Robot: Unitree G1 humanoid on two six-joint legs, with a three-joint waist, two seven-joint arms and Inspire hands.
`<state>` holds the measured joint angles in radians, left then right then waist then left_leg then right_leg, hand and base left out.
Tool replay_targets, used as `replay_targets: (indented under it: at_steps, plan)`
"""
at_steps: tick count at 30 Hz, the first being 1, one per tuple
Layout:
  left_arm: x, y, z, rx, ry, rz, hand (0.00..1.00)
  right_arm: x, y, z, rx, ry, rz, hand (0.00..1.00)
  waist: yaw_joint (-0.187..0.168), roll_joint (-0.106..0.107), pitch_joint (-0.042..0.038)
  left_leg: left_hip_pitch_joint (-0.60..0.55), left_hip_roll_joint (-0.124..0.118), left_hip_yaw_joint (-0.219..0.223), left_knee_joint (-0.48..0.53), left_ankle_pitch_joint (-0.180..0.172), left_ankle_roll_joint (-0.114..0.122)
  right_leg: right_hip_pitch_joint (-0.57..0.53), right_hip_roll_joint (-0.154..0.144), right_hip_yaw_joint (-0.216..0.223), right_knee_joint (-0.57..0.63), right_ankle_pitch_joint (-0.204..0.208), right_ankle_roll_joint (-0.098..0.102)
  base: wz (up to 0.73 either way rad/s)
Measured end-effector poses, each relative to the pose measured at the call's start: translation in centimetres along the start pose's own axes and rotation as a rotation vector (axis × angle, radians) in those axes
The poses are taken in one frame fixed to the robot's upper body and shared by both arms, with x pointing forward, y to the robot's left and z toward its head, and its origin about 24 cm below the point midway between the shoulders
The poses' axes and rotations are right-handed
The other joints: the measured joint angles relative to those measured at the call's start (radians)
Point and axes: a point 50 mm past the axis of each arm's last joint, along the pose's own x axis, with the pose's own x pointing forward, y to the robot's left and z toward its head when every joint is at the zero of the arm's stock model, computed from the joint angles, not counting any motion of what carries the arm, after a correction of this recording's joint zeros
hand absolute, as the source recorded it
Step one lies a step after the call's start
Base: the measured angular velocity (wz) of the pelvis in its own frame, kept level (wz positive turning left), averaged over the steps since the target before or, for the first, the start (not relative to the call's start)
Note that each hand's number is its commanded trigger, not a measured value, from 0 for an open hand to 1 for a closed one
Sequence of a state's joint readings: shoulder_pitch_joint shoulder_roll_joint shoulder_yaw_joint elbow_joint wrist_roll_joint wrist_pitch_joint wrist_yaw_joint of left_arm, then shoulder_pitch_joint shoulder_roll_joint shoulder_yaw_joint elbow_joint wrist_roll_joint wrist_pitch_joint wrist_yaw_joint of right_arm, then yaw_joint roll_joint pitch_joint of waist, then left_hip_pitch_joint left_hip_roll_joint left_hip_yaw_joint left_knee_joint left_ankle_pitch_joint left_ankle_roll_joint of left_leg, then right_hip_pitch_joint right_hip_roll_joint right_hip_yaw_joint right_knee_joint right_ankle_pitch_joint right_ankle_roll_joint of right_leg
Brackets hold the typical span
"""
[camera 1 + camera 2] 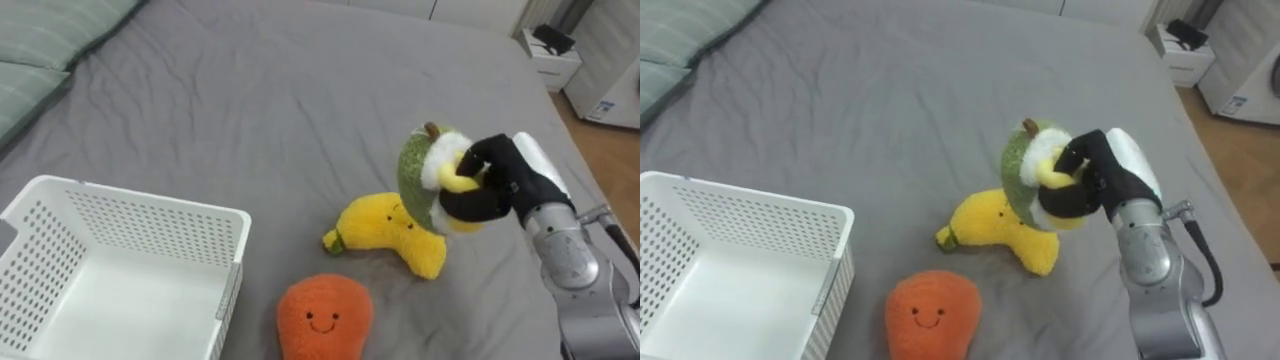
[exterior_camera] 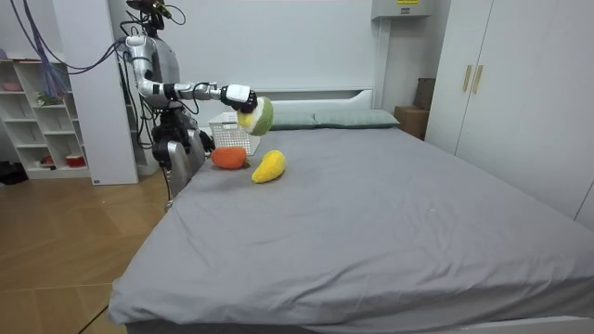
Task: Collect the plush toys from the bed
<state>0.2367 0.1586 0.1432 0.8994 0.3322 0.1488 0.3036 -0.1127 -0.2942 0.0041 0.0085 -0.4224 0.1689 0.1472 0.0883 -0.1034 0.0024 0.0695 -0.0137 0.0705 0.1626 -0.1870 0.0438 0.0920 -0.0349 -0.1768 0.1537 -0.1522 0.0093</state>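
My right hand (image 1: 495, 185) (image 1: 1090, 180) (image 2: 238, 95) is shut on a green plush avocado toy (image 1: 425, 175) (image 1: 1025, 165) (image 2: 260, 118) and holds it lifted above the grey bed (image 1: 250, 110). Just below it a yellow plush banana (image 1: 390, 232) (image 1: 995, 228) (image 2: 269, 167) lies on the sheet. An orange plush toy with a smiling face (image 1: 322, 318) (image 1: 930, 318) (image 2: 227, 157) lies nearer to me. A white perforated basket (image 1: 110, 270) (image 1: 730, 275) (image 2: 227, 134) sits on the bed at my left, with nothing in it.
Green pillows (image 1: 40, 50) lie at the far left of the bed. A white nightstand (image 1: 550, 55) stands beyond the bed's far right corner. In the room view I stand at the bedside, with white shelves (image 2: 42, 121) behind me and wardrobes (image 2: 501, 83) on the room view's right.
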Motion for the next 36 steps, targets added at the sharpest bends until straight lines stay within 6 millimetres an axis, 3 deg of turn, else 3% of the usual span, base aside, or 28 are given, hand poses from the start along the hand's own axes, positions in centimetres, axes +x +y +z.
replay_targets:
  at_steps: [8, 12, 13, 16, 22, 26, 31, 32, 33, 34, 36]
  plan:
    - [0.3, -0.1, 1.2, -0.017, -0.029, 0.009, 0.0, 2.1, 0.1, 5.6, -0.053, -0.19, 0.076, 1.0, 0.061, -0.006, -0.0009, -0.009, -0.002, -0.018, 0.002, 0.0, 0.0, -0.001, -0.001, -0.019, 0.001, 0.0, 0.0, 0.05]
    - [0.4, -0.3, 2.5, -0.032, -0.059, 0.003, 0.0, 2.5, 0.9, 8.0, -0.111, -0.26, 0.117, 1.0, 0.119, -0.015, 0.004, -0.025, -0.004, -0.044, 0.005, 0.001, -0.002, -0.001, -0.005, -0.062, -0.002, 0.0, 0.0, 0.19]
    - [0.3, -0.6, 2.7, -0.035, -0.066, -0.003, 0.0, 2.6, 1.3, 8.6, -0.117, -0.276, 0.132, 1.0, 0.149, -0.016, 0.0053, -0.027, -0.004, -0.049, 0.005, 0.002, -0.002, -0.001, -0.006, -0.076, -0.003, 0.0, 0.0, 0.16]
    - [0.3, -0.6, 3.0, -0.038, -0.074, -0.004, 0.0, 2.6, 2.8, 10.0, -0.134, -0.321, 0.189, 1.0, 0.189, -0.031, 0.0136, -0.036, -0.009, -0.074, 0.007, 0.005, -0.003, 0.0, -0.008, -0.1, -0.006, 0.0, 0.0, 0.2]
    - [0.3, -0.4, 2.9, -0.032, -0.068, 0.0, 0.0, 2.9, 4.6, 10.9, -0.163, -0.332, 0.285, 1.0, 0.276, -0.057, 0.0229, -0.061, -0.021, -0.114, 0.027, 0.01, 0.002, -0.004, -0.02, -0.16, -0.009, 0.0, 0.0, 0.21]
    - [0.4, -0.3, 2.6, -0.025, -0.051, 0.004, 0.0, 3.3, 5.6, 12.6, -0.172, -0.37, 0.323, 1.0, 0.302, -0.054, 0.0254, -0.079, -0.027, -0.134, 0.038, 0.011, 0.001, -0.004, -0.022, -0.185, -0.014, 0.0, 0.001, 0.19]
    - [0.5, -0.2, 3.2, -0.015, -0.063, 0.003, 0.0, 3.5, 7.6, 14.3, -0.198, -0.414, 0.391, 1.0, 0.339, -0.068, 0.0181, -0.104, -0.037, -0.175, 0.042, 0.018, 0.001, -0.006, -0.028, -0.228, -0.016, 0.0, 0.001, 0.23]
    - [0.5, -0.2, 3.2, -0.014, -0.063, 0.004, 0.0, 3.4, 7.9, 14.5, -0.195, -0.418, 0.401, 0.67, 0.342, -0.068, 0.0184, -0.109, -0.039, -0.182, 0.043, 0.019, 0.0, -0.007, -0.028, -0.235, -0.017, 0.0, 0.001, 0.25]
    - [0.5, -0.2, 3.5, -0.016, -0.068, 0.005, 0.0, 3.4, 8.4, 14.6, -0.195, -0.421, 0.417, 0.61, 0.357, -0.078, 0.0152, -0.111, -0.04, -0.19, 0.043, 0.022, 0.0, -0.01, -0.029, -0.241, -0.018, 0.0, 0.001, 0.19]
    - [0.5, -0.2, 3.7, -0.017, -0.068, 0.006, 0.0, 3.4, 8.9, 14.5, -0.206, -0.413, 0.439, 0.47, 0.368, -0.078, 0.0169, -0.112, -0.042, -0.194, 0.043, 0.024, -0.001, -0.009, -0.029, -0.244, -0.019, 0.0, 0.001, 0.16]
    - [0.6, -0.1, 3.9, -0.017, -0.069, 0.007, 0.0, 3.5, 9.4, 14.1, -0.213, -0.394, 0.46, 0.0, 0.384, -0.081, 0.0185, -0.115, -0.046, -0.206, 0.044, 0.027, 0.0, -0.007, -0.032, -0.253, -0.019, -0.001, 0.002, 0.19]
